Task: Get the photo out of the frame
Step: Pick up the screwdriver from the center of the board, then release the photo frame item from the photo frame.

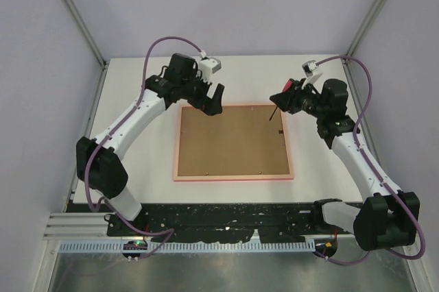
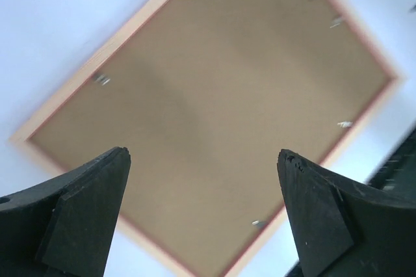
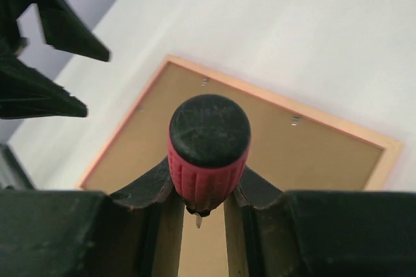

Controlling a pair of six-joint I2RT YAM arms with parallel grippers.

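The pink frame (image 1: 233,177) lies face down in the middle of the white table, its brown backing board (image 1: 233,140) filling it. The photo is hidden under the board. Small metal tabs (image 2: 101,80) sit along the board's edges. My left gripper (image 1: 212,102) is open and empty, hovering over the frame's far-left corner; in its wrist view (image 2: 203,153) the board (image 2: 214,101) shows between the fingers (image 2: 84,212). My right gripper (image 1: 291,96) is shut on a red-and-black screwdriver (image 3: 208,147), whose tip points down at the frame's far-right part (image 3: 383,153).
The white table (image 1: 254,79) stretches beyond the frame to the back and sides. Grey enclosure walls with metal posts (image 1: 75,18) stand left and right. A black mounting rail (image 1: 226,216) runs along the near edge by the arm bases.
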